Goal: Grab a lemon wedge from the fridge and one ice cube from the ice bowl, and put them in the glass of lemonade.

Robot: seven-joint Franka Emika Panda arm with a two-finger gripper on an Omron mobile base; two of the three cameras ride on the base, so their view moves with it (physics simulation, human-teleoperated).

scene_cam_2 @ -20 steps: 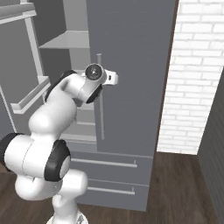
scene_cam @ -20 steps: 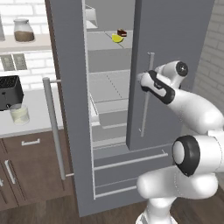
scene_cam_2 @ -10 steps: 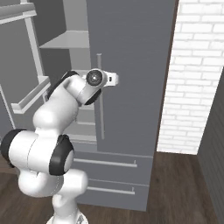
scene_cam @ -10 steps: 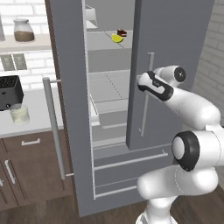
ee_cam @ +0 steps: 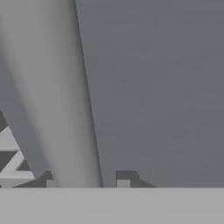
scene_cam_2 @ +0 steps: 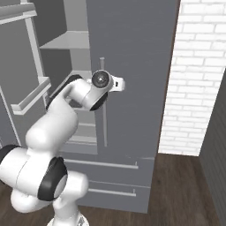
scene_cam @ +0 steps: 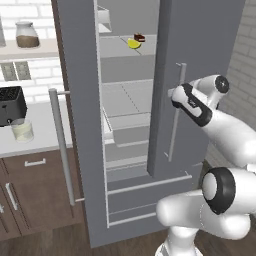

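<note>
The grey fridge (scene_cam: 200, 50) has both doors part open. The yellow lemon wedge (scene_cam: 133, 44) lies on an upper shelf inside, beside a small dark block (scene_cam: 139, 37). My gripper (scene_cam: 173, 93) is at the right door's silver bar handle (scene_cam: 172, 135), about a third of the way down it. In the hand view the handle (ee_cam: 57, 87) runs down between the two fingertips (ee_cam: 123, 183) of the gripper (ee_cam: 87, 183), which sit close on either side of it. The glass of lemonade (scene_cam: 22, 131) stands on the counter at the left. The ice bowl and ice cube are out of view.
A black toaster (scene_cam: 11, 105) sits behind the glass, and a lidded jar (scene_cam: 27, 35) stands on a shelf above. The left door's long handle (scene_cam: 62, 145) juts out in front. A white brick wall (scene_cam_2: 194, 79) closes off the right side of the fridge.
The hand has drawn back, pulling the right door's handle with it, and the jaws have closed in on it. The right door has swung a little further open; the left door and the lemon wedge have not moved.
</note>
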